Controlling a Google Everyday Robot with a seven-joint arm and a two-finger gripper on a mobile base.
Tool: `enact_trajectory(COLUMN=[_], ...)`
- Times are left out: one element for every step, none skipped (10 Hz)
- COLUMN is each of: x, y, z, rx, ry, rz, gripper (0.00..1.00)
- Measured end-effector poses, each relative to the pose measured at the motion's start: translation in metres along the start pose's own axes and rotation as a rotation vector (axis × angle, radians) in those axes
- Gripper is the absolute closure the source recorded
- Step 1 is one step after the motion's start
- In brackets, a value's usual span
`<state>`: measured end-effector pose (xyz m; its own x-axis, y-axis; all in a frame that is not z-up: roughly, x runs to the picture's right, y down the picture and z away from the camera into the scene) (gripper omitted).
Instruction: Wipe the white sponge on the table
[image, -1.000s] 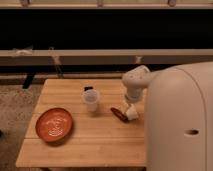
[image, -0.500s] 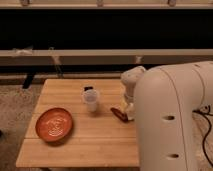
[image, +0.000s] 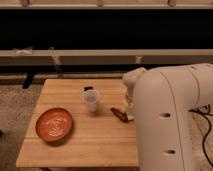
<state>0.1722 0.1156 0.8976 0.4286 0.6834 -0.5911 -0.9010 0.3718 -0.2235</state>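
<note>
The light wooden table (image: 85, 145) fills the lower left of the camera view. My white arm covers the right side. Its gripper (image: 129, 107) reaches down onto the table's right part, just right of a small red-brown object (image: 118, 113). A small off-white bit (image: 130, 117) shows at the gripper's lower end and looks like the white sponge. Most of it is hidden by the gripper and arm.
A translucent plastic cup (image: 91, 99) stands upright mid-table with a small dark object (image: 89, 89) behind it. A red-orange plate (image: 54, 124) lies at the left front. A dark shelf unit runs behind the table, and carpet lies to the left.
The arm's white body has swung further left and now covers more of the table's right side. The gripper stays by the red-brown object. The cup and plate have not moved.
</note>
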Motion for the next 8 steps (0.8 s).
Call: enact_trajectory(x=[0.000, 0.000, 0.001, 0.001, 0.000, -0.002, -0.001, 0.001], y=[0.001, 0.002, 0.005, 0.007, 0.011, 0.012, 0.014, 0.014], z=[0.002, 0.003, 0.005, 0.005, 0.006, 0.006, 0.008, 0.009], rx=[-0.001, -0.004, -0.006, -0.007, -0.011, -0.014, -0.026, -0.039], ry=[-0.001, 0.001, 0.002, 0.003, 0.003, 0.002, 0.006, 0.009], rz=[0.000, 0.000, -0.003, -0.008, -0.014, -0.023, -0.025, -0.024], gripper=[0.20, 0.20, 0.20, 0.20, 0.20, 0.20, 0.25, 0.32])
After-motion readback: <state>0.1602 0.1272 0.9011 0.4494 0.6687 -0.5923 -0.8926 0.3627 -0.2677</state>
